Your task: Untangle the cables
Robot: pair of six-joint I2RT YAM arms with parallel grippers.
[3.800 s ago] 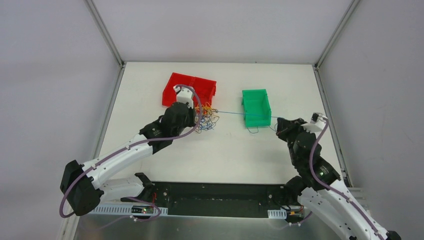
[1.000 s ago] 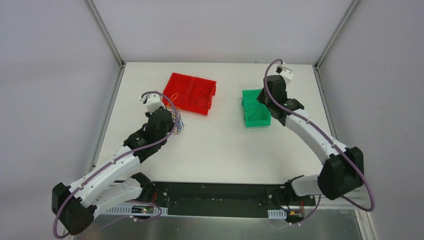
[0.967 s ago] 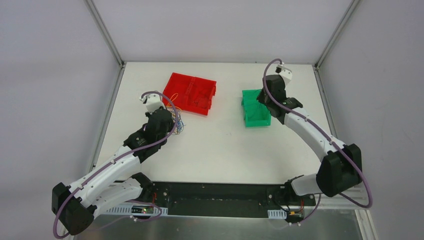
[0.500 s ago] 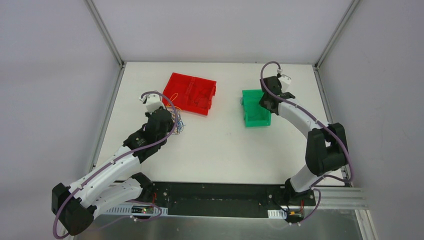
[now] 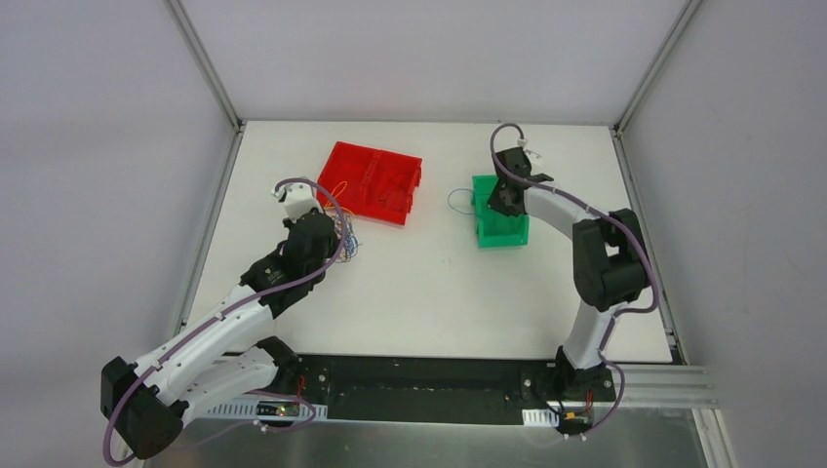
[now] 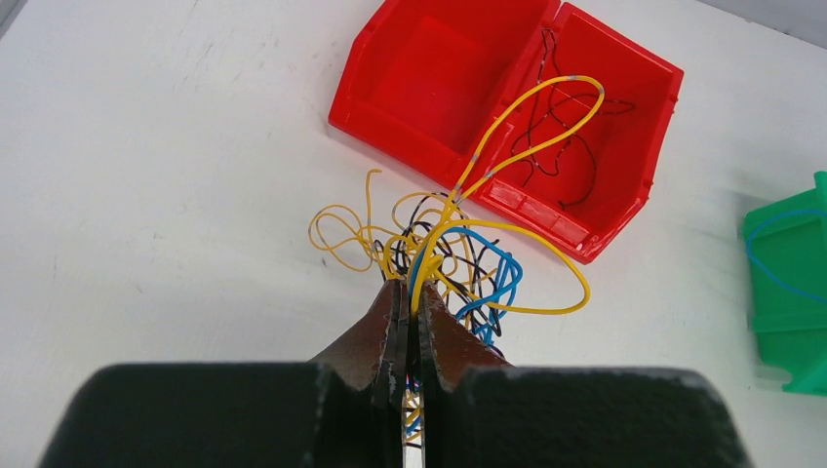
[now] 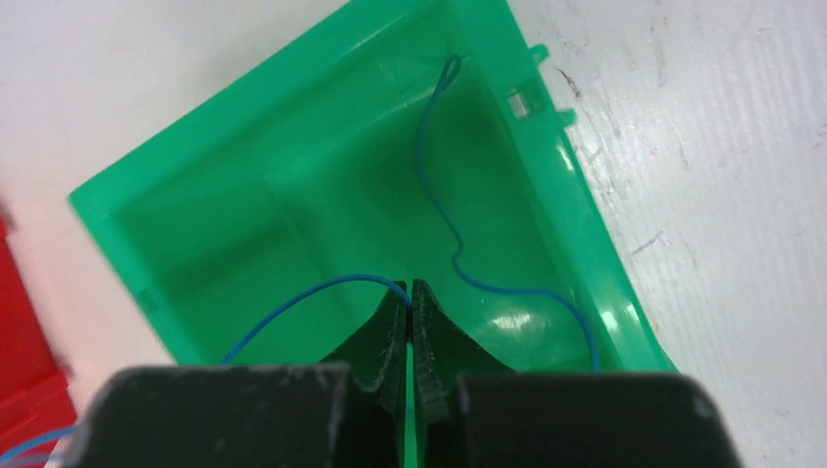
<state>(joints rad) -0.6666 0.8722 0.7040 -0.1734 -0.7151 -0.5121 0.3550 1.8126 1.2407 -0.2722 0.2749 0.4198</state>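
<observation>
- Looking at your left gripper (image 6: 405,292), you can see it is squeezed tight on the bunch of wires (image 6: 439,249).
- That bunch is a knot of yellow, blue and dark wires. It is just in front of the red bin (image 6: 429,78), over the white table (image 5: 419,292). I cannot tell if it touches the table.
- One long yellow loop (image 6: 566,78) sticks out of the bunch and reaches over the wall of the red bin.
- A thin dark wire (image 6: 561,146) lies by itself in the right half of the red bin. That one looks done to me.
- Your right gripper (image 7: 410,292) is pinched shut on a single blue wire (image 7: 434,195), right over the green bin (image 7: 224,244).
- Most of that blue wire curls inside the green bin. A loop of it hangs out over the side that faces the red bin.
- So I think you have only begun. One dark wire is sorted, and one blue wire is free of the knot but not let go yet.
- Most of the work is left. The big knot is all mixed up, with many yellow, blue and dark wires to pull out one by one.
</observation>
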